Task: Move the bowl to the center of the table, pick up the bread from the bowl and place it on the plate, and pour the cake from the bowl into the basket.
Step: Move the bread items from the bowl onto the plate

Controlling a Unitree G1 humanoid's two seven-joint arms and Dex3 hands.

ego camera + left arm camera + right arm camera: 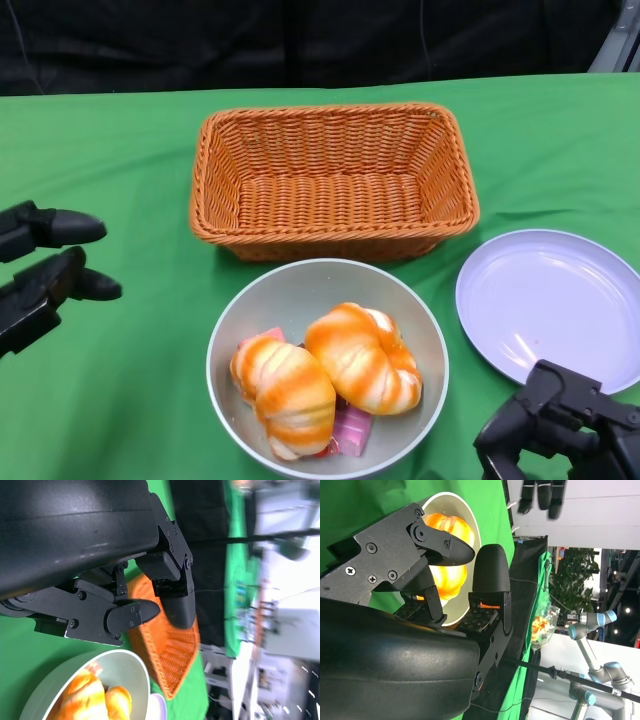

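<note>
Bowl (327, 367) sitting lower centre on the green table (120, 400), holding two breads (330, 375) and pink cake (350, 430), basket (333, 182) lying above it, plate (550, 300) resting at right, left robot hand (45, 270) hovering released at left edge, right robot hand (560, 425) waiting at lower right, grasping nothing, fingers apart.

table (120, 400): green cloth | basket (333, 180) | bowl (300, 300) | plate (550, 300)

The left hand (150, 592) fills the upper left of the frame, fingers apart and empty, over the orange basket (172, 655) at centre, with the bowl (127, 661) holding bread (87, 700) at lower left.
</note>
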